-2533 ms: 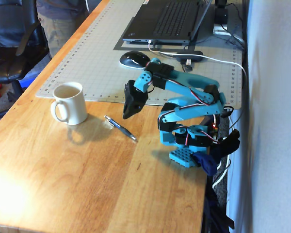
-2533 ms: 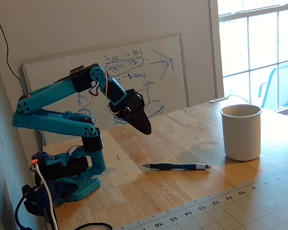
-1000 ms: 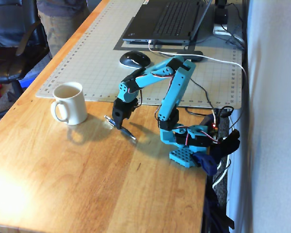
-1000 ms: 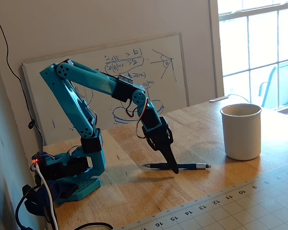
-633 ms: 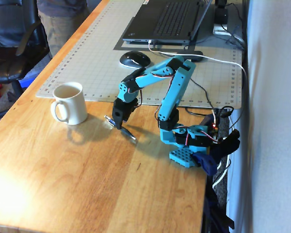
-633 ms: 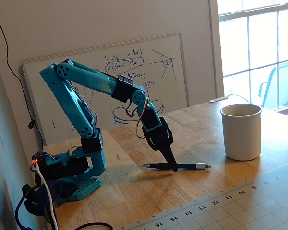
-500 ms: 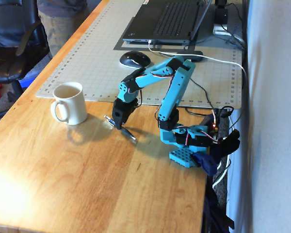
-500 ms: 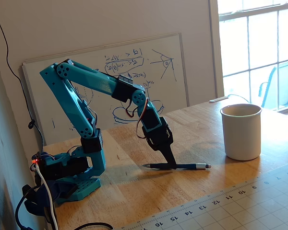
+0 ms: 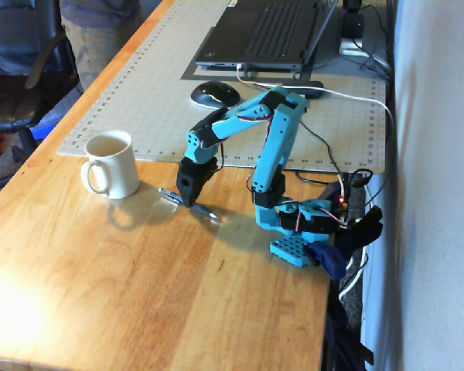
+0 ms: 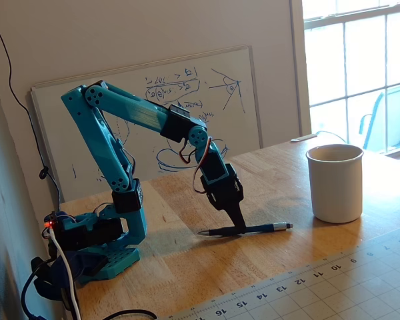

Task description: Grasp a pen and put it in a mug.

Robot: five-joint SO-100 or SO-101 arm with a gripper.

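Observation:
The dark pen (image 9: 206,212) lies flat on the wooden table, silvery tip pointing away from the mug; it also shows in the other fixed view (image 10: 267,228). The cream-white mug (image 9: 114,166) stands upright and empty to the pen's left, handle facing front-left; in the other fixed view the mug (image 10: 335,184) stands right of the pen. My gripper (image 9: 188,203) points straight down with its black fingers pinched together on the pen's middle, tips at table height (image 10: 238,225). The pen rests on the table.
A grey cutting mat (image 9: 162,85) behind holds a black mouse (image 9: 214,93) and a laptop (image 9: 271,31). My arm's base (image 9: 294,247) sits at the table's right edge with cables. A whiteboard (image 10: 153,113) leans on the wall behind the arm.

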